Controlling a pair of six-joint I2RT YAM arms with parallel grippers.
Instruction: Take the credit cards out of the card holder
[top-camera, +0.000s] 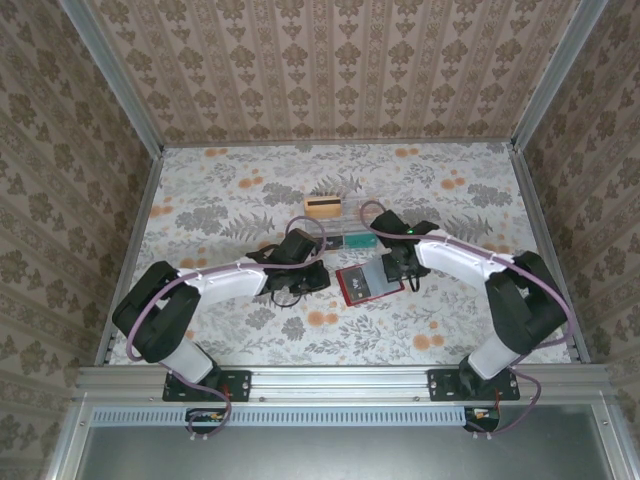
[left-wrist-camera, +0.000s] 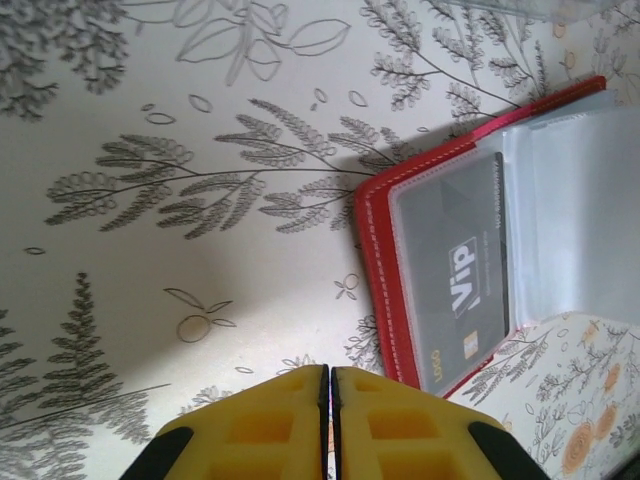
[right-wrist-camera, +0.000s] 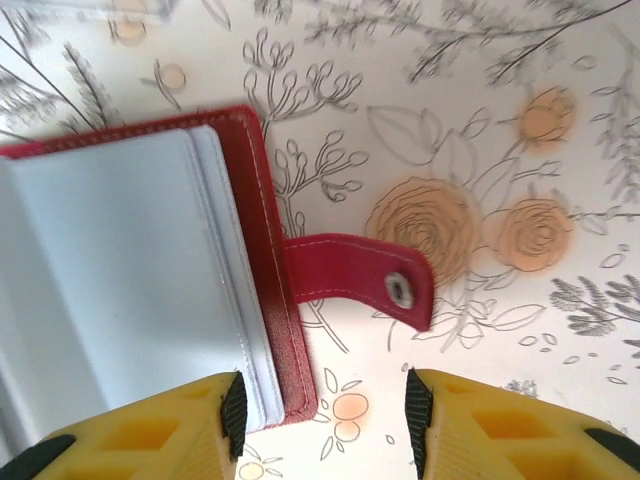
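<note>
While the left pincer (left-wrist-camera: 330, 400) sits fully closed, yellow fingers pressed together on nothing, the open red card holder (left-wrist-camera: 378, 260) lies flat on the surface (left-wrist-camera: 200, 300) ahead and to its right, with a grey Vip card (left-wrist-camera: 455, 290) in a clear sleeve. The right pincer (right-wrist-camera: 322, 410) gapes wide (gripping nothing), and the holder's red edge and snap tab (right-wrist-camera: 360, 280) lie just ahead, between its fingers.

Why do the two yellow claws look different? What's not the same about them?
The left gripper has its fingers pressed together, shut on nothing. The right gripper has its fingers spread apart. The left gripper sits beside the card holder, on the side where a grey Vip card lies in a clear sleeve. The right gripper straddles the opposite edge, near the red tab. Both have yellow fingers and hang low over the flowery table.
</note>
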